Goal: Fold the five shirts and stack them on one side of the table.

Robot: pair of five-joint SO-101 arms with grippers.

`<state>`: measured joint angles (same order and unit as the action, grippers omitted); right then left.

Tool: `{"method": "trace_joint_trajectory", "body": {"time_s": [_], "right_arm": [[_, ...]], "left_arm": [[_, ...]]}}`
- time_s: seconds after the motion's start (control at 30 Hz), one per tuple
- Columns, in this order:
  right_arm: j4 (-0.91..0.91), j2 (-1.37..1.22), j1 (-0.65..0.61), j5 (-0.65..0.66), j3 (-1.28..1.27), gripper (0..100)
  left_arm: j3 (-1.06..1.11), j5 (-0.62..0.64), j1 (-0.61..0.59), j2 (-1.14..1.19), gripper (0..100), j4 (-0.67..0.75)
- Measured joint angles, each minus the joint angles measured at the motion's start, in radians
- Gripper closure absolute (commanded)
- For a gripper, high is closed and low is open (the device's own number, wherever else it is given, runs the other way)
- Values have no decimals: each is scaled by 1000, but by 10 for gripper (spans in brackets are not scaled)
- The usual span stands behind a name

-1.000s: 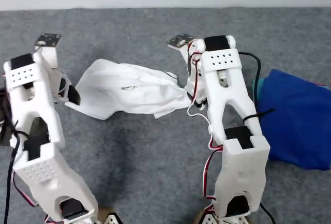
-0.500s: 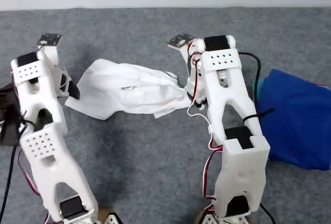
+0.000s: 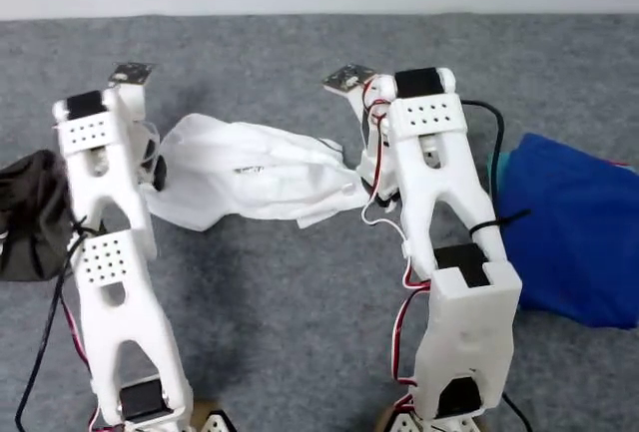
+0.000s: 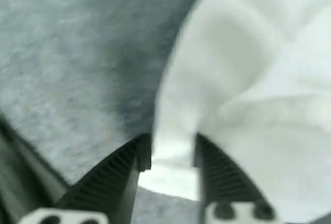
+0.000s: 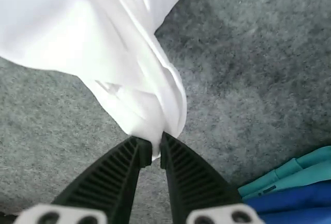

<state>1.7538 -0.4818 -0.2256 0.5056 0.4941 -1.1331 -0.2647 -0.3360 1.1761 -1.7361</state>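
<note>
A crumpled white cotton shirt (image 3: 250,173) lies stretched sideways on the grey, felt-like table (image 3: 280,292), between the two white arms. Its right end is bunched to a narrow point, and the right tool (image 5: 156,149) pinches that point with its black ridged fingers (image 5: 129,164) pressed nearly together on the cloth. At the shirt's left edge, the left tool (image 4: 173,154) stands spread, one finger on each side of a fold of white cloth, with a visible gap between finger and fabric.

Off to the right, well apart from the white shirt, a deep-blue fabric shirt (image 3: 569,227) rests on the table; the right wrist view shows a teal garment (image 5: 289,175) beside it. At the far left in the high view sits a dark brown crumpled garment (image 3: 30,213).
</note>
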Motion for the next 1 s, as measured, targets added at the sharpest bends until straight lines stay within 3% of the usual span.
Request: {"method": "trace_joint_trajectory", "body": {"time_s": [0.23, 0.4, 0.67, 0.83, 1.0], "right_arm": [[2, 86, 0, 3, 0, 989], [2, 207, 0, 3, 0, 989], [-6, 462, 8, 3, 0, 989], [-84, 591, 58, 3, 0, 989], [-206, 707, 83, 3, 0, 989]], "left_arm": [[2, 2, 17, 0, 996, 0], [123, 3, 6, -123, 996, 0], [376, -2, 8, -700, 996, 2], [387, -2, 32, -1023, 995, 2], [358, 6, 55, -1172, 995, 2]]}}
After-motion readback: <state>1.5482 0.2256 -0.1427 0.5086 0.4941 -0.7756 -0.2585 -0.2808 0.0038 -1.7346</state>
